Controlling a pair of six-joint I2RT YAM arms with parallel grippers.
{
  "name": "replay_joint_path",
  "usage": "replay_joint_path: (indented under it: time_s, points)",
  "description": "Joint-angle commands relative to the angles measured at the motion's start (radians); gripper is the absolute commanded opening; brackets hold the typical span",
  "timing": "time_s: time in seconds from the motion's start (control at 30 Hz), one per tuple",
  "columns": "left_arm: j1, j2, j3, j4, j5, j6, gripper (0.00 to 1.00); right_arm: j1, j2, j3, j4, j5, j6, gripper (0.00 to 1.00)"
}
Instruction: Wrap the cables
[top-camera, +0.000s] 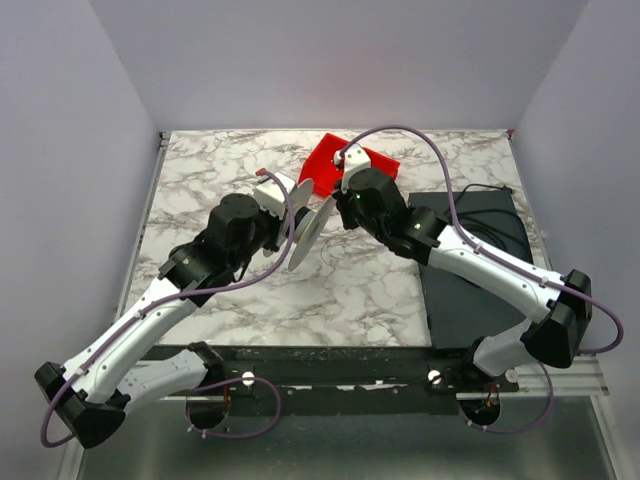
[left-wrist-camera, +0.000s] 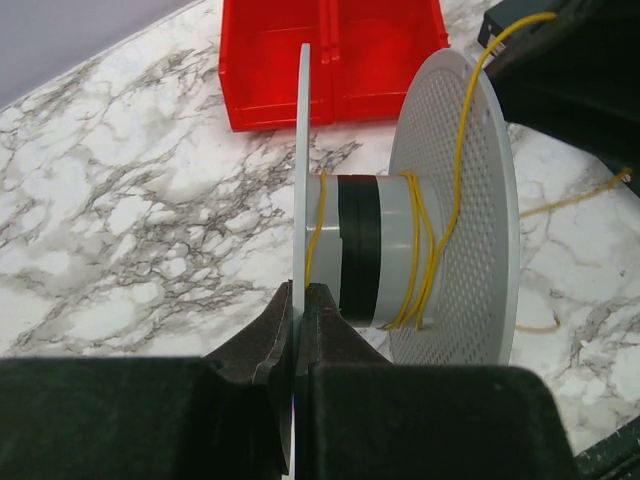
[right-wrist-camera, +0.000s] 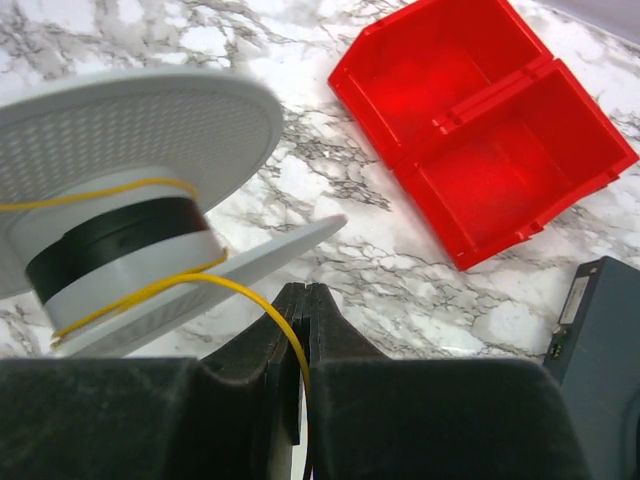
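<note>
A grey spool (left-wrist-camera: 375, 250) with two round flanges and a black-banded hub is held up above the marble table (top-camera: 220, 170); it also shows in the top view (top-camera: 308, 232) and the right wrist view (right-wrist-camera: 130, 250). Thin yellow cable (left-wrist-camera: 428, 250) is wound in a few loops round the hub. My left gripper (left-wrist-camera: 297, 300) is shut on the rim of the plain flange (left-wrist-camera: 302, 180). My right gripper (right-wrist-camera: 303, 300) is shut on the yellow cable (right-wrist-camera: 270, 310), which runs from the hub into the jaws. More cable trails over the perforated flange (left-wrist-camera: 470, 190) to the right.
A red two-compartment bin (top-camera: 345, 165) stands at the back middle, also in the right wrist view (right-wrist-camera: 485, 130). A dark mat (top-camera: 475, 265) with a thin black cord lies on the right. Loose yellow cable (left-wrist-camera: 575, 200) lies on the marble at right.
</note>
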Motion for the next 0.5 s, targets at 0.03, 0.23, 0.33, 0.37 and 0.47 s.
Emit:
replay_joint_path:
  time_s: [0.03, 0.23, 0.33, 0.37, 0.47]
  points:
    - [-0.003, -0.078, -0.029, 0.058, 0.089, 0.017, 0.0, -0.033, -0.019, 0.005, -0.025, 0.051, 0.005, 0.11]
    - [0.009, -0.123, -0.021, 0.059, 0.13, -0.024, 0.0, -0.089, -0.027, -0.054, 0.02, -0.048, 0.019, 0.15]
    - [0.016, -0.127, 0.004, 0.051, 0.153, -0.062, 0.0, -0.114, -0.024, -0.081, 0.056, -0.11, 0.034, 0.16]
    - [0.02, -0.128, 0.017, 0.046, 0.158, -0.075, 0.0, -0.123, -0.024, -0.092, 0.067, -0.136, 0.04, 0.17]
    - [0.031, -0.127, 0.048, 0.03, 0.169, -0.108, 0.0, -0.155, -0.027, -0.129, 0.116, -0.218, 0.055, 0.18]
